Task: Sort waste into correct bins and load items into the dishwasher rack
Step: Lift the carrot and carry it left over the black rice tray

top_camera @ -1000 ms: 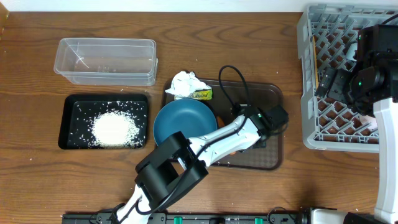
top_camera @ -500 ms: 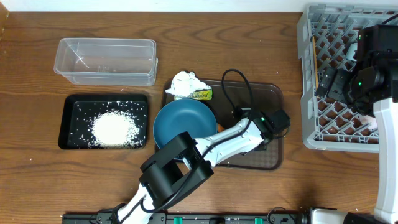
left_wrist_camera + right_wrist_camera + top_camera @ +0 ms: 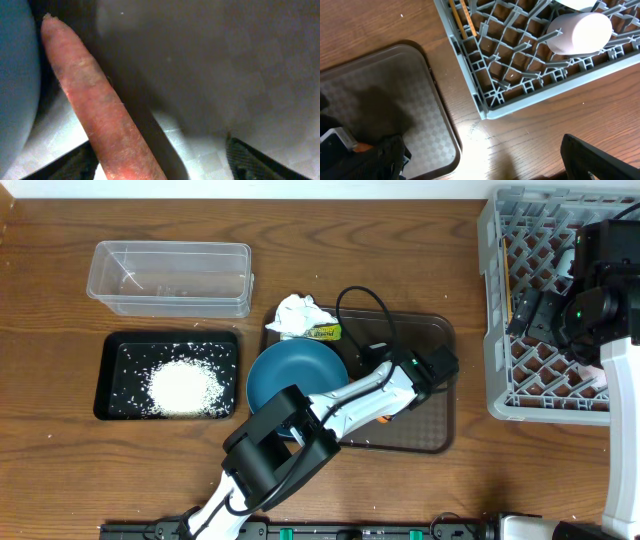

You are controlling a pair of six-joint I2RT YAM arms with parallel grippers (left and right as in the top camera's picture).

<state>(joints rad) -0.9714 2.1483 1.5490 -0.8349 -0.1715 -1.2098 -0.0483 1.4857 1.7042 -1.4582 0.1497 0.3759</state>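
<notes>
The left gripper (image 3: 157,150) is sitting low over the flat brown serving tray (image 3: 430,438) with its jaws spread. The small orange carrot (image 3: 95,100) is lying slantwise between them, close against one finger, tip just beside the large teal-blue bowl (image 3: 293,375). I'd be shifting sideways to centre it, going down to the tray floor and closing across the thick end; it's round and tapered, so a pinch near the tip is likely squirting it out. It's probably going to the shallow black rectangular tray (image 3: 112,345), which is holding the heap of white rice grains (image 3: 183,388). The clear plastic rectangular tub (image 3: 170,278) is looking empty. The crumpled white tissue (image 3: 300,313) and small yellow-green wrapper (image 3: 323,332) are sitting at the brown tray's back corner. The large square grey plastic crate (image 3: 493,330) is holding the thin wooden chopsticks (image 3: 460,17) and white cup (image 3: 580,30). The right gripper (image 3: 487,162) is hanging spread and empty over the bench near the crate's corner.
</notes>
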